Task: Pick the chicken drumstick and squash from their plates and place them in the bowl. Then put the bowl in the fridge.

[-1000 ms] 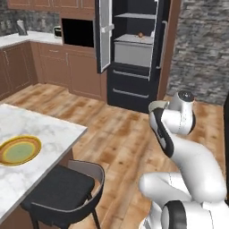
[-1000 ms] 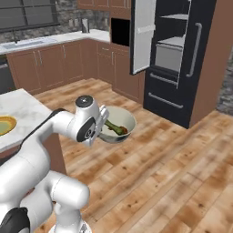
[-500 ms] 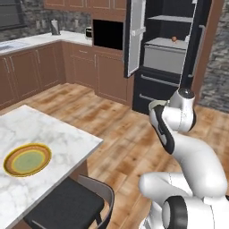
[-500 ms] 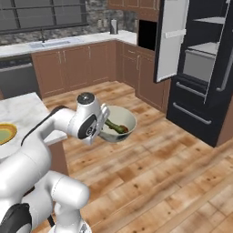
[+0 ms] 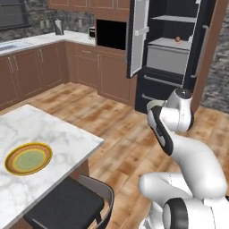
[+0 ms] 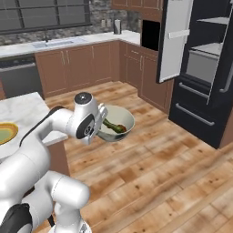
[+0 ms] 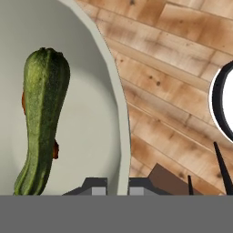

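Swinging with the driving base, both base cameras are now bringing the fridge (image 5: 179, 49) further toward the right edge than half a second ago; the carried load is keeping its place relative to the arm. I am holding the bowl (image 6: 115, 123) out in front of the robot, above the wooden floor (image 6: 164, 168). In the hand view the hand (image 7: 117, 185) is pinched on the bowl's rim, one fingertip (image 7: 94, 186) inside the wall and the other outside. The squash (image 7: 42, 123) is lying inside the bowl, its long axis running roughly away from the hand along the bowl's wall, stem end far. A reddish-brown sliver is peeking from under it, which I am reading as the chicken drumstick (image 7: 55, 149), mostly hidden. On the marble desk (image 5: 58, 138) the yellow-orange plate (image 5: 28, 159) is sitting empty, behind and to the arm's left. The relation governing the coming move: the fridge is standing ahead of the bowl, its door (image 5: 138, 38) swung open, pale shelves (image 5: 167, 44) exposed and higher than the bowl, with a small orange-red ball (image 5: 178, 39) already on one shelf. I am judging that the bowl needs raising and further approach before it clears a shelf edge.
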{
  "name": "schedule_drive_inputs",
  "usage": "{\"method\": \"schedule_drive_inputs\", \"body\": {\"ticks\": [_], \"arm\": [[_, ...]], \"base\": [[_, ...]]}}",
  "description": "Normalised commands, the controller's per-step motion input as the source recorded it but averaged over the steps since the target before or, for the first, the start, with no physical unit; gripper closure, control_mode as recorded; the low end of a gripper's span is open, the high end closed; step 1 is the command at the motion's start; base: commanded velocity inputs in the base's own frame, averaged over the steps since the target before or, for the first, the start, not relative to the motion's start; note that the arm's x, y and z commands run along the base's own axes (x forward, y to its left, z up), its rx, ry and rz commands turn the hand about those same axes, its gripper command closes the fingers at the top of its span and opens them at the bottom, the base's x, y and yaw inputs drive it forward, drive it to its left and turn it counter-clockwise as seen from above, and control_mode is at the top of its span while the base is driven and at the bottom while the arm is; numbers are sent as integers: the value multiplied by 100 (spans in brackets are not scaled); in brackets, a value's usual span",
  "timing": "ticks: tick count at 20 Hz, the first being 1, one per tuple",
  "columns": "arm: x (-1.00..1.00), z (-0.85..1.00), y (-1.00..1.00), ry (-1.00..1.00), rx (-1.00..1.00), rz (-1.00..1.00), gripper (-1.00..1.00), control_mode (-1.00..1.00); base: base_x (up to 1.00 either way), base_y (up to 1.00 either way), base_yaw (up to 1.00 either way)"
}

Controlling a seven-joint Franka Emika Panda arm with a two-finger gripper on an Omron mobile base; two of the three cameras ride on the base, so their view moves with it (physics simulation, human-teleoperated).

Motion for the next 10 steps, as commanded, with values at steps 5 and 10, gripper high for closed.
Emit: {"method": "schedule_drive_inputs", "body": {"ticks": [5,10], "arm": [[0,0,0,0,0,0,100,100],[0,0,0,0,0,0,100,100]], "base": [[47,-61,0],[35,-65,0]]}}
